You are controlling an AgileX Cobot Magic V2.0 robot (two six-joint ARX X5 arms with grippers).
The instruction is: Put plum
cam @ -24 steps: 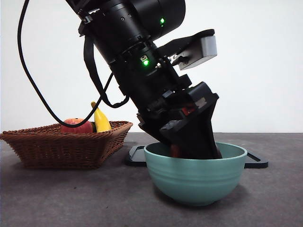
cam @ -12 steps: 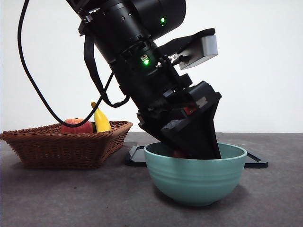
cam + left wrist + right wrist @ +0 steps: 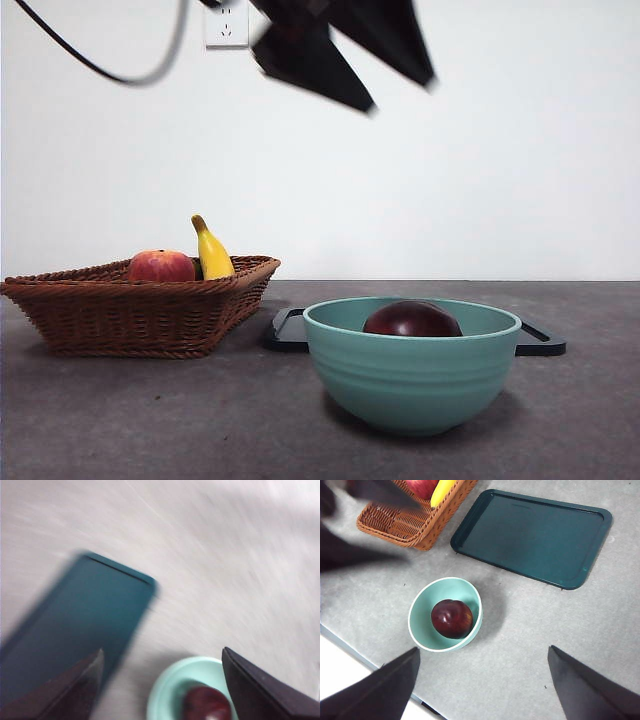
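The dark maroon plum (image 3: 412,320) lies free inside the teal bowl (image 3: 412,375) near the table's front. High above it my left gripper (image 3: 400,95) shows as a blurred dark shape, open and holding nothing. Its wrist view looks down between the spread jaws of the left gripper (image 3: 162,651) at the plum (image 3: 206,704) in the bowl (image 3: 165,690). My right gripper (image 3: 483,649) hangs open, well above the table, with the plum (image 3: 452,618) and bowl (image 3: 422,630) below it. The blurred left arm (image 3: 350,555) crosses that view's corner.
A dark green tray (image 3: 535,535) lies flat behind the bowl; its edge (image 3: 540,342) shows in the front view. A wicker basket (image 3: 140,310) at the left holds a red-orange peach (image 3: 160,266) and a yellow banana (image 3: 212,250).
The left gripper, down in the bowl a moment ago, has let go and risen fast to the top of the front view. The plum now lies uncovered in the bowl.
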